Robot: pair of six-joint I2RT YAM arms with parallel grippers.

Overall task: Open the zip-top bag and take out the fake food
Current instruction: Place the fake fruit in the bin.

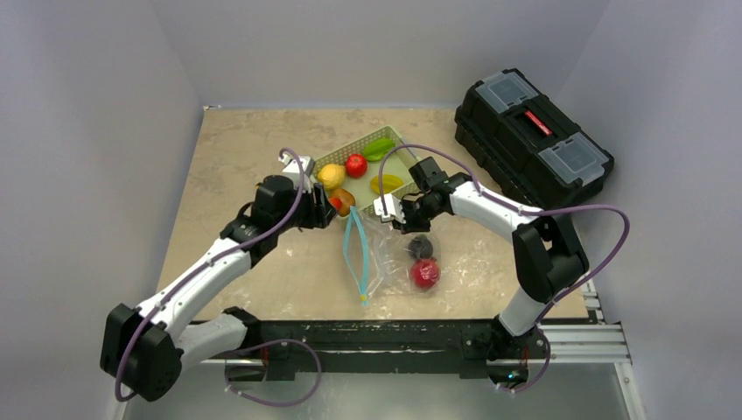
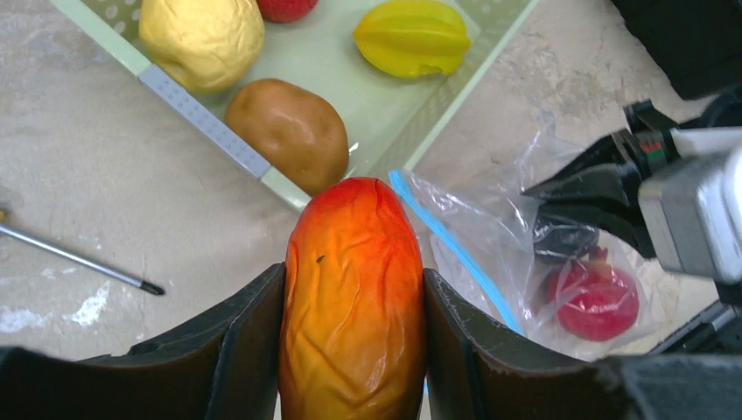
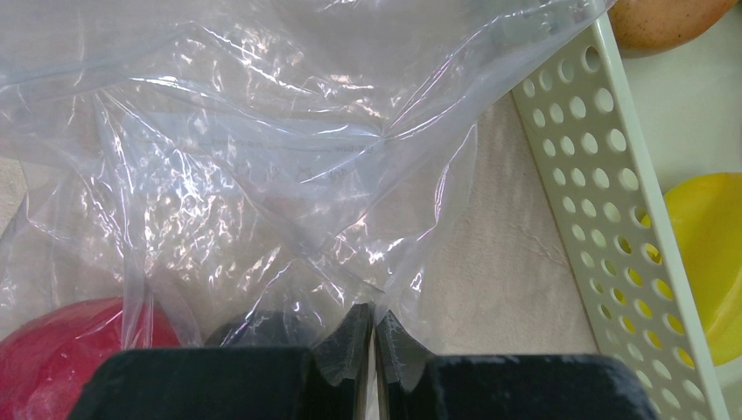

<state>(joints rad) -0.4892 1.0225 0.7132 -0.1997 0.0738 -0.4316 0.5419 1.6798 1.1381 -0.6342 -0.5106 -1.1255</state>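
The zip-top bag (image 1: 394,254) lies on the table in front of the green basket (image 1: 337,157), its light-blue zipper strip (image 1: 354,254) gaping at the left. A red fruit (image 1: 425,274) and a dark fruit (image 1: 422,247) sit inside it. My left gripper (image 2: 354,350) is shut on an orange-red fruit (image 2: 354,297) and holds it between the bag's mouth and the basket's near corner. My right gripper (image 3: 374,328) is shut on the bag's clear plastic (image 3: 262,157) at its far edge, beside the basket wall (image 3: 595,175). The basket holds yellow, red, green and brown fruits.
A black toolbox (image 1: 532,131) stands at the back right. A thin screwdriver shaft (image 2: 79,260) lies on the table left of the basket. A brown potato (image 2: 287,131) sits in the basket's near corner, a starfruit (image 2: 411,37) behind it.
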